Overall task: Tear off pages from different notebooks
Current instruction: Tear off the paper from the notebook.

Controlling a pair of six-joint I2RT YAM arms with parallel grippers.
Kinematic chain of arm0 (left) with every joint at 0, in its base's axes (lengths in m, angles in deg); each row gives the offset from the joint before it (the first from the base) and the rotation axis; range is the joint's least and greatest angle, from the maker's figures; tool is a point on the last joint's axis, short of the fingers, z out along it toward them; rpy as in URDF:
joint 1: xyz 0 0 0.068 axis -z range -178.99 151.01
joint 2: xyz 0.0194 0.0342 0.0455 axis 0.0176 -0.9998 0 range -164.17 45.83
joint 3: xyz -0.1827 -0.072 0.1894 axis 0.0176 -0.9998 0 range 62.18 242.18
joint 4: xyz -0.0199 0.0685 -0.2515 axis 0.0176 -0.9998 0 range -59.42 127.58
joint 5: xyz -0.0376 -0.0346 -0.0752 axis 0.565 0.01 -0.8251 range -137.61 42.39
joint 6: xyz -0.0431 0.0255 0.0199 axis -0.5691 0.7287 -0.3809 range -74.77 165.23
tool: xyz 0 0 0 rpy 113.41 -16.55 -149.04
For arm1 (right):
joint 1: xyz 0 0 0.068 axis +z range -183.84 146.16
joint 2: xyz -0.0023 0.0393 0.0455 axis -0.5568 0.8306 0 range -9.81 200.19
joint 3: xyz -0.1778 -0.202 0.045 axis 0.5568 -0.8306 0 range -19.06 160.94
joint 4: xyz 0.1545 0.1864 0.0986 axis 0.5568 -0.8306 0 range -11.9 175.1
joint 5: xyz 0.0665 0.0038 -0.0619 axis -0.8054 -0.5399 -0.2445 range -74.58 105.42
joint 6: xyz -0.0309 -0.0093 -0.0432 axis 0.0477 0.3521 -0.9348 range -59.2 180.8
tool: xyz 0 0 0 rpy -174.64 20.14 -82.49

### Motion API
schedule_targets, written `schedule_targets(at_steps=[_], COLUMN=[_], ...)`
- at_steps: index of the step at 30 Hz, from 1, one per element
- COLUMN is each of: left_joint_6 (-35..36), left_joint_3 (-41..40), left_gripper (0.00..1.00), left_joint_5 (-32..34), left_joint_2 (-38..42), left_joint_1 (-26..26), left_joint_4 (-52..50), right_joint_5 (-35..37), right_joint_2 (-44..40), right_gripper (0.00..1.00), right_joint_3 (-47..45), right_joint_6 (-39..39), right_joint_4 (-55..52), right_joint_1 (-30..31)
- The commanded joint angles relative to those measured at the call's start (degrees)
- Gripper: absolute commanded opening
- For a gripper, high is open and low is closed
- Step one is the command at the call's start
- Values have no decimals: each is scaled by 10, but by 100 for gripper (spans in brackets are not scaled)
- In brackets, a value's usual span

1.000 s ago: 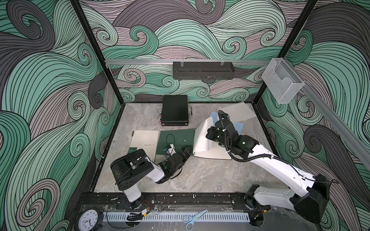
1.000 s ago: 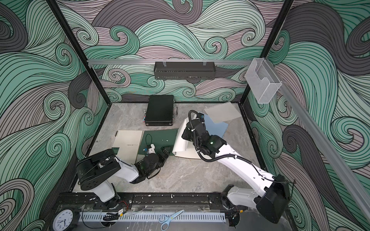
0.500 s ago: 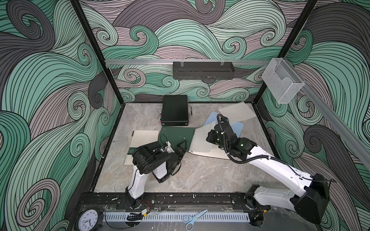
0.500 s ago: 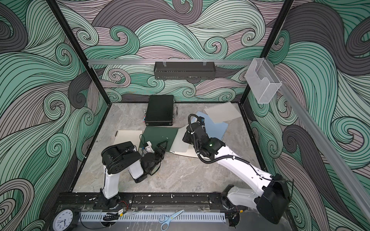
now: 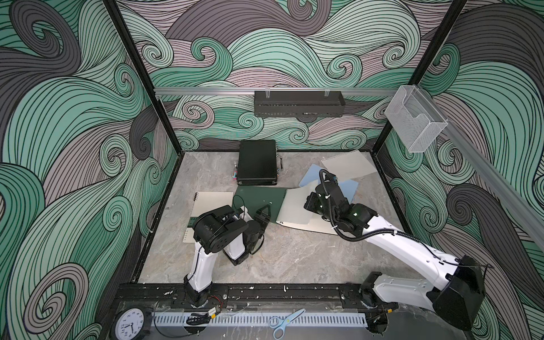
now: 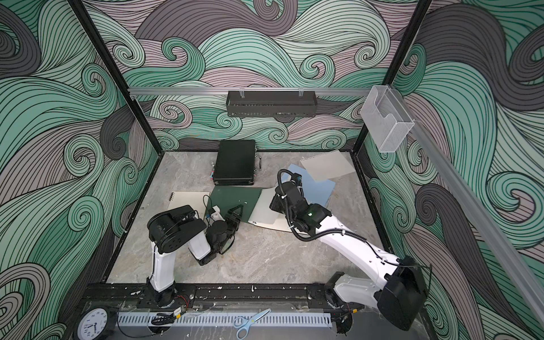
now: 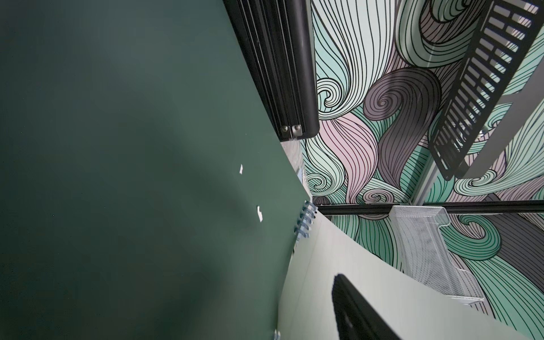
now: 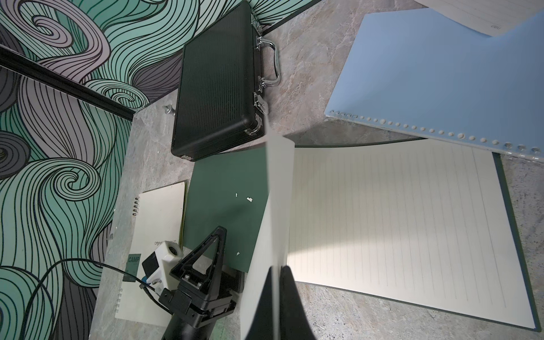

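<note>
The dark green notebook [image 5: 259, 201] lies open mid-table, its cover [image 8: 226, 206] flipped toward the left arm. My right gripper [image 8: 278, 273] is shut on one of its cream lined pages [image 8: 276, 191] and holds it up edge-on; the sheet [image 5: 295, 210] still meets the spiral [image 7: 306, 219]. More lined pages [image 8: 397, 220] lie flat beneath. My left gripper [image 5: 266, 209] is over the cover's near edge, jaws apart; one of the fingers [image 7: 353, 309] shows against the page. The beige notebook [image 5: 210, 204] sits partly under the left arm. At the back right a loose page [image 5: 348, 164] overlaps the light blue notebook [image 5: 348, 188].
A black hard case [image 5: 257, 166] with metal latches stands against the green cover's far edge. Scissors [image 5: 284, 322] and a clock [image 5: 129, 323] lie on the front rail. A black shelf [image 5: 298, 103] and a clear holder [image 5: 415, 123] hang on the walls.
The left arm's elbow has swung in from the left toward the middle, and its jaws have narrowed at the green cover's edge. The right gripper keeps hold of the page, which now hangs lower.
</note>
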Motion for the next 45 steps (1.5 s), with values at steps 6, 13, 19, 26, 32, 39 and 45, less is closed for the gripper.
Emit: schedule_targets(at_steps=[6, 13, 19, 26, 32, 39, 45], left_joint_6=[24, -17, -21, -23, -10, -10, 8], left_joint_3=[38, 56, 71, 93, 103, 84, 90], left_gripper=[45, 0, 0, 0, 0, 0, 0], left_joint_5=[-16, -14, -15, -61, -59, -68, -95], left_joint_2=[-46, 19, 103, 153, 196, 189, 175], left_joint_1=[-22, -38, -40, -51, -55, -78, -84], left_joint_4=[-153, -358, -534, -652, -709, -695, -675], right_joint_5=[3, 10, 28, -39, -22, -2, -95], right_joint_2=[-19, -69, -132, -119, -102, -95, -139], right_gripper=[0, 0, 0, 0, 0, 0, 0], right_joint_3=[-19, -88, -142, -178, -179, -253, -302], right_joint_6=[11, 3, -21, -44, -61, -53, -60], right_joint_4=[9, 17, 8, 71, 75, 58, 99], right_joint_1=[-3, -17, -35, -46, -46, -238, -304])
